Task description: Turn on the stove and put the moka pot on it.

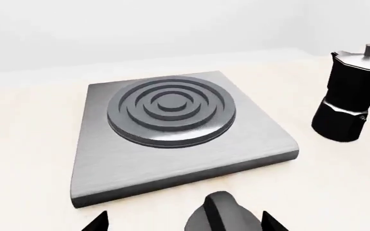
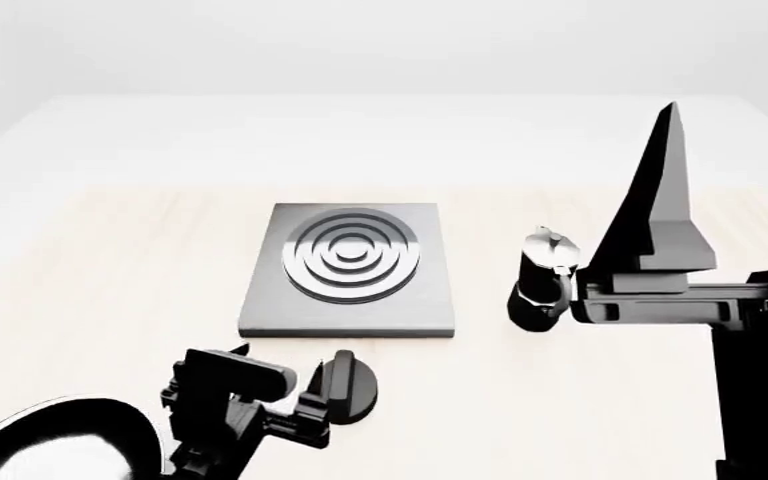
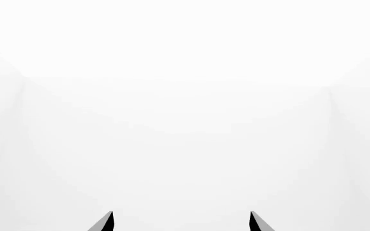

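The stove (image 2: 351, 270) is a flat dark-grey plate with raised rings at the table's middle; it also shows in the left wrist view (image 1: 172, 130). Its round black knob (image 2: 344, 385) lies in front of the plate. My left gripper (image 2: 315, 397) is open, and in the left wrist view the knob (image 1: 220, 214) sits between the spread fingers of the left gripper (image 1: 185, 222), with nothing gripped. The black moka pot (image 2: 544, 280) stands upright to the right of the stove, also seen in the left wrist view (image 1: 352, 96). My right gripper (image 2: 668, 130) points upward beside the pot, open and empty (image 3: 181, 220).
A round black frying pan (image 2: 51, 445) lies at the near left, beside my left arm. The pale wooden table (image 2: 117, 280) runs back to a white wall. The right wrist view shows only white wall.
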Controlling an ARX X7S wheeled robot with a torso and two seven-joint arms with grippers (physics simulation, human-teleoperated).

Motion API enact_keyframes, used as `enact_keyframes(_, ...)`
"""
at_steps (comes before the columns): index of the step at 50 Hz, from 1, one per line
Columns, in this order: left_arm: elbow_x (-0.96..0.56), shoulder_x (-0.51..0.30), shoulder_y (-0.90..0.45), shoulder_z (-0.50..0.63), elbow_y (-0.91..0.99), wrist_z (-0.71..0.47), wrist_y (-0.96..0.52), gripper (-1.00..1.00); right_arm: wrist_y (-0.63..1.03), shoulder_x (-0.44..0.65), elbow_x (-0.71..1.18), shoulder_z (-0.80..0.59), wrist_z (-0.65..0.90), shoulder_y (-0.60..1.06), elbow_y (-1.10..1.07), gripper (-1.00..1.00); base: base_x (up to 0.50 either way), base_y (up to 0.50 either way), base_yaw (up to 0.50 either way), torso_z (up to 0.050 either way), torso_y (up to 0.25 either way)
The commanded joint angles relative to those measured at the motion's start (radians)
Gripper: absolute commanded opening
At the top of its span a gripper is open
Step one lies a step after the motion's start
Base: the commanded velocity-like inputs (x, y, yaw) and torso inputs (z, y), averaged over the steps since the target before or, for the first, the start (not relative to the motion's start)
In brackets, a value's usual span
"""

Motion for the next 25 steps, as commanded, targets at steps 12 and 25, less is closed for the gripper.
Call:
enact_keyframes(12, -0.04, -0.001, 0.001, 0.083, -0.177, 0.0, 0.063, 1.0, -0.018, 0.002, -0.014, -0.021, 0.001, -0.008, 0.011, 1.0, 0.0, 0.0, 0.0, 0.0, 0.0)
enact_keyframes(25, -0.06, -0.006, -0.01, 0.115, -0.194, -0.007, 0.067, 1.0, -0.017, 0.007, -0.001, -0.023, 0.005, 0.003, 0.014, 1.0, 0.0, 0.0, 0.0, 0.0, 0.0)
